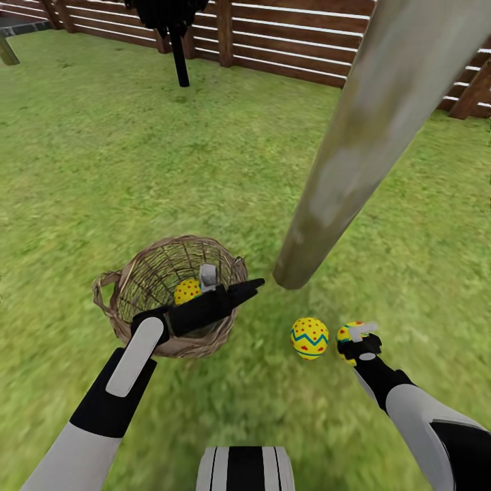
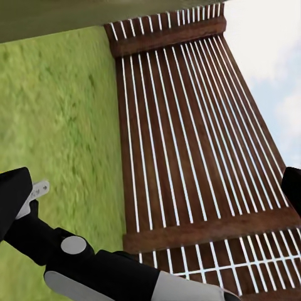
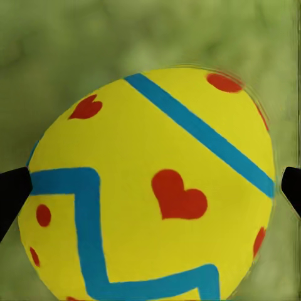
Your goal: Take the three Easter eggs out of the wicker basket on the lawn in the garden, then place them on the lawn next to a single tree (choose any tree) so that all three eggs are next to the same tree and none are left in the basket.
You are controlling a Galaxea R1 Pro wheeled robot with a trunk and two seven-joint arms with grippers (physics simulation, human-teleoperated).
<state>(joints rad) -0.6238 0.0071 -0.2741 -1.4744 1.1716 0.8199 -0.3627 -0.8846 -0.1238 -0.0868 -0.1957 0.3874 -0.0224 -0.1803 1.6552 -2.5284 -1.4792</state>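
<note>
basket (image 1: 136,286) is open-weave brown wicker, rough with a thick braided rim; eggs (image 3: 150,194) are smooth matt yellow with flat painted red and blue marks. lawn (image 1: 102,150) is mottled green grass, tree trunk (image 1: 368,129) smooth pale grey-beige and blotchy. fence (image 2: 188,144) is brown wood slats; arm shells (image 1: 133,358) look smooth black and white plastic.

The three Easter eggs are showing yellow with red marks and blue zigzag bands: one (image 1: 186,291) in the brown woven wicker basket (image 1: 129,327), one (image 1: 309,337) on the mottled green lawn (image 1: 102,157), and one (image 3: 150,188) wearing red hearts. The tree (image 1: 368,129) is showing pale grey-beige mottling; the fence (image 2: 188,138) is showing brown slats.
</note>
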